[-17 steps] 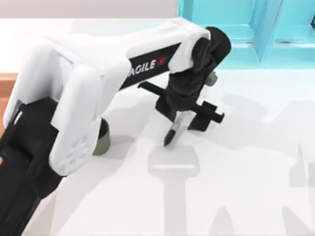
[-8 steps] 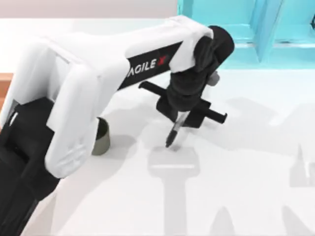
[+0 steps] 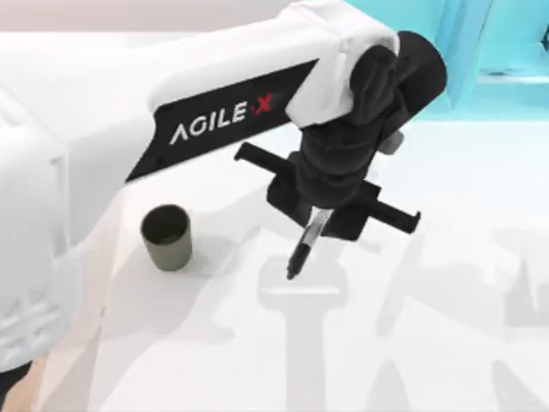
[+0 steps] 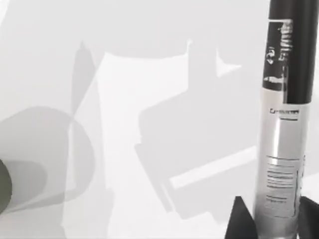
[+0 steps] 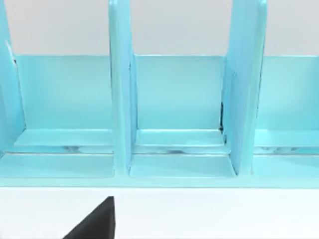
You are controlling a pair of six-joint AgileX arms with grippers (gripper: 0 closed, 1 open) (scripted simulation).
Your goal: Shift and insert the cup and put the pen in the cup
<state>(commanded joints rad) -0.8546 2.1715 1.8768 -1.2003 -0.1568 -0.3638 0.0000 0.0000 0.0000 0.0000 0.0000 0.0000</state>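
Pen (image 3: 305, 249) hangs clamped in left gripper (image 3: 319, 216) near table (image 3: 446, 343) centre, black tip pointing toward 7 o'clock, clear of the surface. Cup (image 3: 166, 237) stands upright at 9 o'clock from the pen, well apart. Right wrist camera faces a blue rack (image 5: 174, 114); right fingers: cannot tell.

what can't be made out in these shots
- Top view: the pen has its upper end hidden under the left tool; the grip itself is covered.
- Left wrist view: the cup is cut off by the picture's edge; the pen's small print is too small to read.
- Right wrist view: the blue rack runs past the edges.
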